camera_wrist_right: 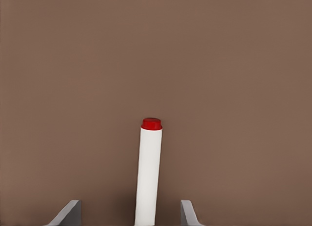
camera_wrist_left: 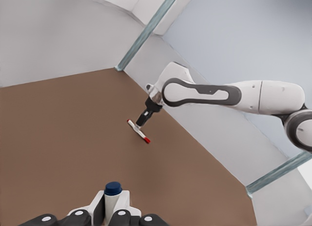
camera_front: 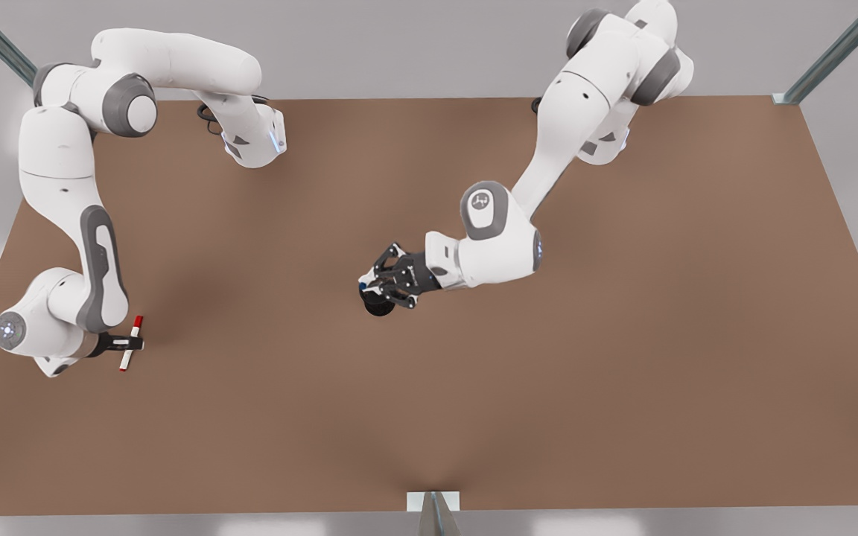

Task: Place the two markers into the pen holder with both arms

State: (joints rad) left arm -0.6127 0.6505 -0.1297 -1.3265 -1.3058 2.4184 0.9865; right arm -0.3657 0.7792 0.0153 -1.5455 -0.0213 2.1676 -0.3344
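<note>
Item: your left gripper (camera_front: 378,286) clamps the slim white blue-capped marker (camera_wrist_left: 112,193) over the black mesh pen holder (camera_front: 378,306) for dropping, while at 9 o'clock your right gripper (camera_front: 135,343) is open around the slim white red-capped marker (camera_front: 131,343), waiting.

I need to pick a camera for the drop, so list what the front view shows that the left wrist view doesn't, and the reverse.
Front, not left wrist: the holder, directly beneath the left gripper near mid-table, and both arms whole.

Left wrist, not front: a close look at the blue marker, its white barrel upright between the fingers, blue cap on top.

Both: the right gripper at the red marker near the front view's left table edge.
</note>
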